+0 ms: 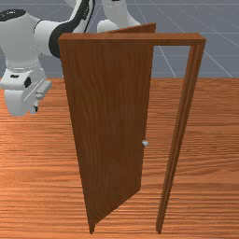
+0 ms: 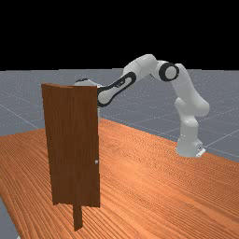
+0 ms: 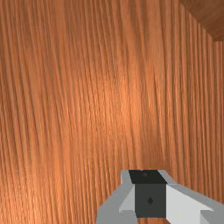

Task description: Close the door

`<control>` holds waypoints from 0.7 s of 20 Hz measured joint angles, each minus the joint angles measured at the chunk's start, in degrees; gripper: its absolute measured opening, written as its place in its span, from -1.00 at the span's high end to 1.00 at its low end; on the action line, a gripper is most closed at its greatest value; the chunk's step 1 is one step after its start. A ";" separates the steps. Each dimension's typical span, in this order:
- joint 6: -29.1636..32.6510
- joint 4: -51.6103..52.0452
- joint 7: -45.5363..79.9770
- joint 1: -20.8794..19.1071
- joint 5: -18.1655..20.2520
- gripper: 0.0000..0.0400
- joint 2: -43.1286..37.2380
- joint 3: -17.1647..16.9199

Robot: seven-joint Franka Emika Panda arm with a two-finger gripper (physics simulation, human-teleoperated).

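at the front view's left, the claw [image 1: 35, 110] hangs tilted above the desk [image 1: 28, 154], beside the door's hinged side; its two fingertips meet, with nothing held. bare wood lies under it in the wrist view, where a dark wooden edge [image 3: 208, 15] stands well apart from the fingers. next comes the door [image 1: 109, 121], upright and ajar, its free edge swung back toward the desk's arm side. it is dark brown, tall and grained, with a small pale knob [image 1: 145, 143] near that edge. open room separates it from the frame's slim right post [image 1: 175, 140].
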 joint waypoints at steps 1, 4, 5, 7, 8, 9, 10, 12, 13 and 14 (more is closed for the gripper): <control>-0.02 -0.02 0.03 0.02 -0.01 1.00 -0.01 0.00; 0.45 -0.80 0.23 0.25 -0.07 1.00 -0.45 0.07; 0.61 -1.22 0.47 0.47 -0.14 1.00 -0.71 0.11; 0.90 -2.06 1.08 0.99 -0.28 1.00 -1.24 0.20; 0.94 -2.20 1.33 1.18 -0.29 1.00 -1.34 0.24; 1.00 -2.28 1.49 1.30 -0.35 1.00 -1.39 0.23; 0.95 -2.26 1.49 1.33 -0.35 1.00 -1.40 0.25; 0.88 -2.13 1.40 1.28 -0.29 1.00 -1.34 0.27; 0.98 -2.18 1.38 1.26 -0.27 1.00 -1.34 0.27; 0.95 -2.21 1.40 1.27 -0.30 1.00 -1.36 0.27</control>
